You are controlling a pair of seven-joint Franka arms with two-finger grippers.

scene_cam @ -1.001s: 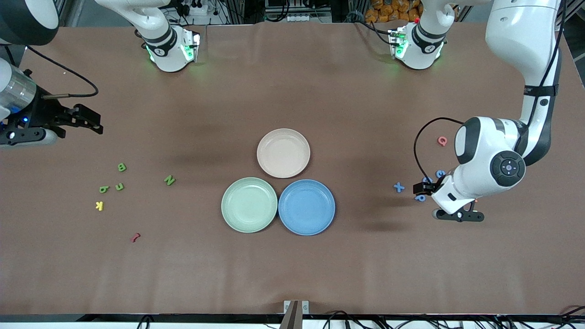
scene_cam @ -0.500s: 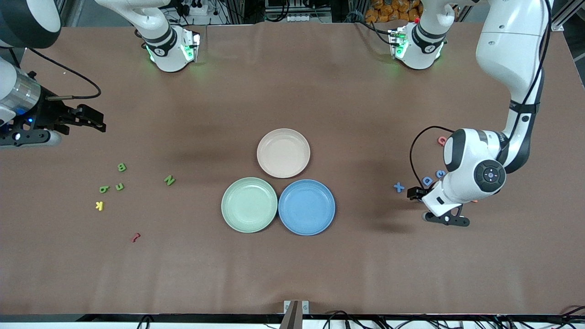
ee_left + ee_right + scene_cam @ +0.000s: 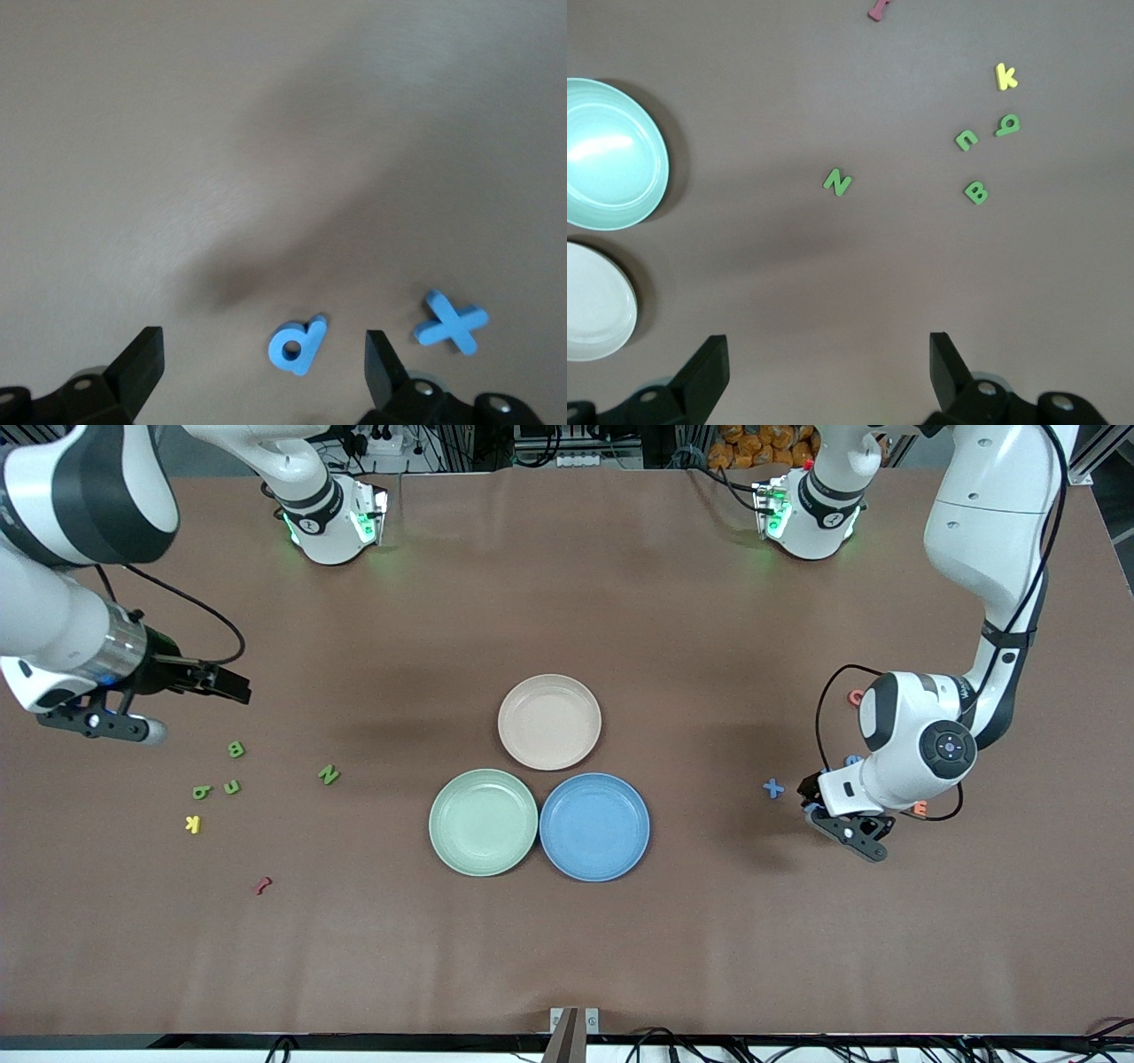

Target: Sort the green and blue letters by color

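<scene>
Front view: green letters loose at worktop's 9 o'clock under the right hand; blue letters at 3 o'clock; plates bare; sorting unstarted

Left wrist view: left hand wide open, empty, straddling blue P; next: descend, pinch

Right wrist view: right hand open, empty; N nearest

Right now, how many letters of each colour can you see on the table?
Green letters: 4
Blue letters: 3 in view; the left arm may hide more
Yellow letter: 1
Dark red letter: 1
Pink letter: 1
Orange letter: 1
Total: 11
</scene>
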